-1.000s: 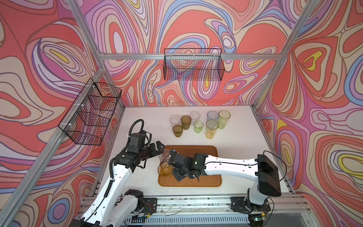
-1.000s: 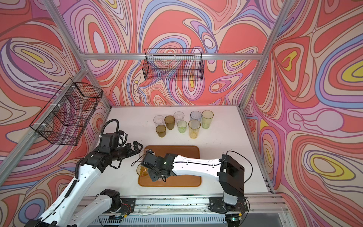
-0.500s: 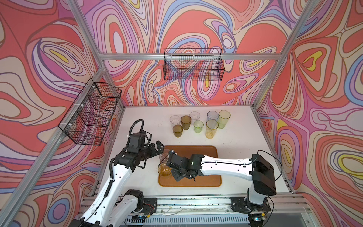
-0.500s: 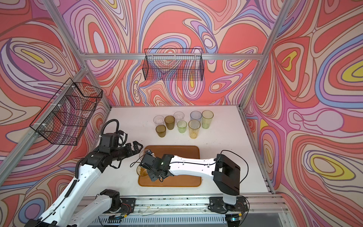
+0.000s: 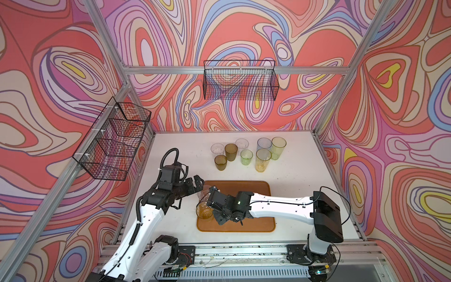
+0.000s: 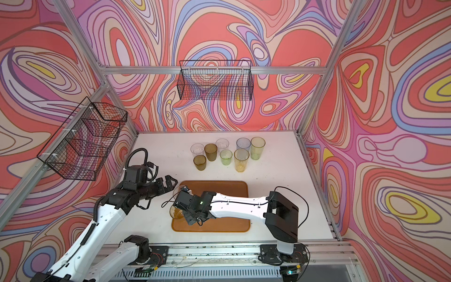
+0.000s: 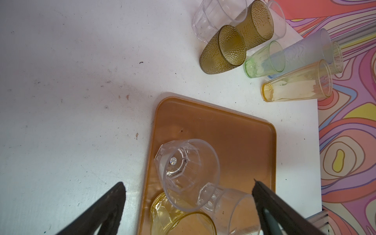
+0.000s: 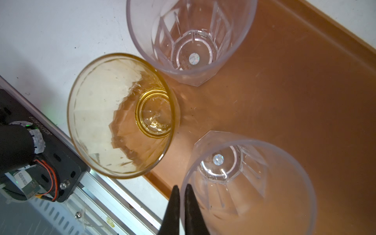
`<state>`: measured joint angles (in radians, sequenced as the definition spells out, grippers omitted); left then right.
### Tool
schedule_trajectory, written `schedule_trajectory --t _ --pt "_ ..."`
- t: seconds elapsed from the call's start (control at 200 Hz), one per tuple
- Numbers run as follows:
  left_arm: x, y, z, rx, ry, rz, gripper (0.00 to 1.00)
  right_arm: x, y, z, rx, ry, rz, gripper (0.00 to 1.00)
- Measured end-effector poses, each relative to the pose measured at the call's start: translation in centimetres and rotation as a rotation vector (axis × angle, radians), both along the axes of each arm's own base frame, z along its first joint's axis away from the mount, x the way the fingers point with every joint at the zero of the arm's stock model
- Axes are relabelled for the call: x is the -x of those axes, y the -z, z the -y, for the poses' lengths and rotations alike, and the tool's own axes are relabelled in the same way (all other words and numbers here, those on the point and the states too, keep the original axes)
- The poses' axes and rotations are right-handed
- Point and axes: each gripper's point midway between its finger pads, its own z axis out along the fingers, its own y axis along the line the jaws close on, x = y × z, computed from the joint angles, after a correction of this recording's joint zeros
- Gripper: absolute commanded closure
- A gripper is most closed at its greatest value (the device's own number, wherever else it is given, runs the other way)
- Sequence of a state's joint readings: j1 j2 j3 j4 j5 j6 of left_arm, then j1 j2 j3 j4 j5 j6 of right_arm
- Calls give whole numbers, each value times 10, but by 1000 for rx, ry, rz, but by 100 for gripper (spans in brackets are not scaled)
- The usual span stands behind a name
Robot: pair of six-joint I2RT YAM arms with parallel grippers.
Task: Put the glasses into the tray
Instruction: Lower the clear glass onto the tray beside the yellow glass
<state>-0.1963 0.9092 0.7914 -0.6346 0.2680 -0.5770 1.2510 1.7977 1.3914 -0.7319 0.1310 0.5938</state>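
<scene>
The right gripper (image 8: 181, 187) is seen with its fingers shut on the thin wall of a clear glass at its rim. It is held low over the tray (image 8: 284, 91). The left gripper (image 7: 188, 182) is held spread wide and empty above the same end of the tray. The other clear glass (image 8: 191, 40) and an amber glass (image 8: 120, 116) are stood close by, so three are counted upright in the tray.

Eight more glasses are left upright in a tight cluster on the table (image 5: 175, 146) behind the tray:
- a clear pair (image 5: 217, 149)
- an olive pair (image 5: 231, 151)
- a green glass (image 5: 246, 157)
- the taller yellow glass (image 5: 263, 160)
- the grey-blue glass (image 5: 264, 144)
- the yellow-green glass (image 5: 278, 147)

All are judged light, thin-walled and stiff, with tapered sides that may slip out of a squeeze. They are likely to be tipped easily, the tall ones most of all. A hold is probably best taken across the body a little below the rim, or by pinching the wall with one finger inside. The cluster should be approached from its open edge so that neighbours are not knocked.
</scene>
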Motion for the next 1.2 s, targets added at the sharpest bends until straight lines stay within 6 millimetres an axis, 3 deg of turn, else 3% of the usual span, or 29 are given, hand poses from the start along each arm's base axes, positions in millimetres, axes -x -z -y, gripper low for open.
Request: schedule_trajectory --t 0.786,0.981,1.202 --pt "0 0 0 -2 -2 0 0 3 -2 -3 -12 -9 -18 100" --pt "0 0 -1 -2 -2 0 0 2 -4 -7 -19 -6 -17 81" --pt "0 -1 -1 -2 -2 4 0 0 -6 -6 -13 -2 -7 77"
